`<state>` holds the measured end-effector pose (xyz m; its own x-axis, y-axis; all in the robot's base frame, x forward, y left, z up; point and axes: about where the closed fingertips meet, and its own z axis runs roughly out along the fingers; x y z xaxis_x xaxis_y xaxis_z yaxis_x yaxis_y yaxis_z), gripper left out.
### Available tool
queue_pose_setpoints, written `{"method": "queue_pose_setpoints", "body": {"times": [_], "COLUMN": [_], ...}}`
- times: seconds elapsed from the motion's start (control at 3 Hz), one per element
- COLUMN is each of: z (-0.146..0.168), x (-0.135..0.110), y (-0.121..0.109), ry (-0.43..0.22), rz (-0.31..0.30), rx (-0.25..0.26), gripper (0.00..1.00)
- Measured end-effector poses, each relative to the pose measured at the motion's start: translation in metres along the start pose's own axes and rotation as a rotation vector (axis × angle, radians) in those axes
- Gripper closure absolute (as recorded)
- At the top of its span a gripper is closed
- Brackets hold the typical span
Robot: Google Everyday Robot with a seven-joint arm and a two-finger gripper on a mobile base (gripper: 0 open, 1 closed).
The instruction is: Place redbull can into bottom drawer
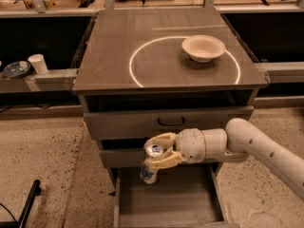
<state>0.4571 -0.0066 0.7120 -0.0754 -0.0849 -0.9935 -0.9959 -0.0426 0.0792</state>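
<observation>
My gripper [159,151] is shut on the redbull can [151,161], a slim silver can with bluish patches and a shiny round top. It holds the can upright in front of the middle drawer, above the back left part of the open bottom drawer [166,201]. The bottom drawer is pulled out, a grey-brown tray with low side walls and a bare floor. The white arm [256,146] reaches in from the right.
A cream bowl [203,47] stands on the cabinet top [123,56] inside a white circle. The two upper drawers are closed; the top one has a black handle [171,122]. A white paper cup [38,63] and a plate [16,69] stand on a shelf at left.
</observation>
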Motion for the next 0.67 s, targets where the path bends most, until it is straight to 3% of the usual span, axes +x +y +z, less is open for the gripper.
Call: {"method": "queue_pose_setpoints", "body": {"times": [0.33, 0.67], "z": [0.008, 0.004], "x": [-0.012, 0.054], "y": [-0.002, -0.018], "ry": [-0.072, 0.038], "rz": [0.014, -0.018], "rx": [-0.015, 0.032], "gripper": [1.0, 1.0]}}
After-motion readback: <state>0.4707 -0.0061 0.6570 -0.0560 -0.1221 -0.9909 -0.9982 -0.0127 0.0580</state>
